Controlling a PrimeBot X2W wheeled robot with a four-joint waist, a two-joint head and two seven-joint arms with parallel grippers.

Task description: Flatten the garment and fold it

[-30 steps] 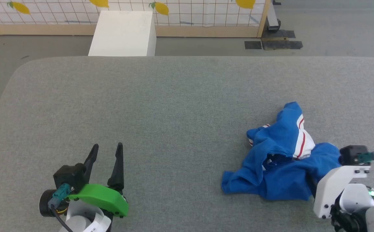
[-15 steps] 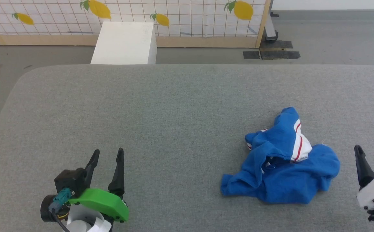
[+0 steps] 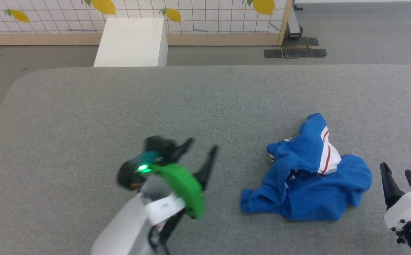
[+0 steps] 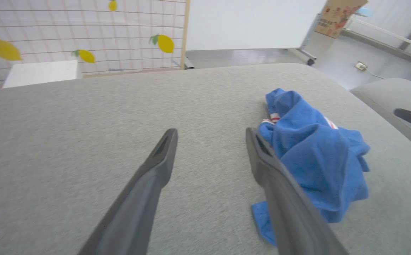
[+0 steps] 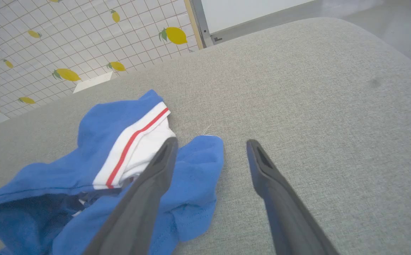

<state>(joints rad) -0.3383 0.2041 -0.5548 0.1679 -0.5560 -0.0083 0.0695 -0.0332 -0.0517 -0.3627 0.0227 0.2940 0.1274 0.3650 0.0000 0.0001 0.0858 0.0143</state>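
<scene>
I see the garment [image 3: 308,184] lying in a crumpled heap on the right half of the grey table [image 3: 120,106], closer to the table's near edge than to its far one. It is mostly royal blue. A white panel with a red stripe shows at the top of the heap, and a bit of red-and-white trim pokes out on the side toward the table's middle. One blue flap spreads flat on the table toward its near edge.

My left gripper [image 3: 202,143] hangs over the table's middle, on the near half, and is blurred in the head view. Its fingers stand wide apart with nothing between them. In my left wrist view the right-hand finger [image 4: 272,177] crosses in front of the blue cloth, but the head view shows bare table between that gripper and the heap.

My right gripper [image 3: 395,168] sits at the table's near right end, just beside the heap, with its fingers spread and holding nothing. In the right wrist view one finger [image 5: 148,191] overlaps the cloth's edge, and I cannot tell whether it touches.

A white box [image 3: 129,40] stands on the floor [image 3: 368,32] just beyond the table's far edge, left of centre, in front of a lemon-print screen [image 3: 209,14].
</scene>
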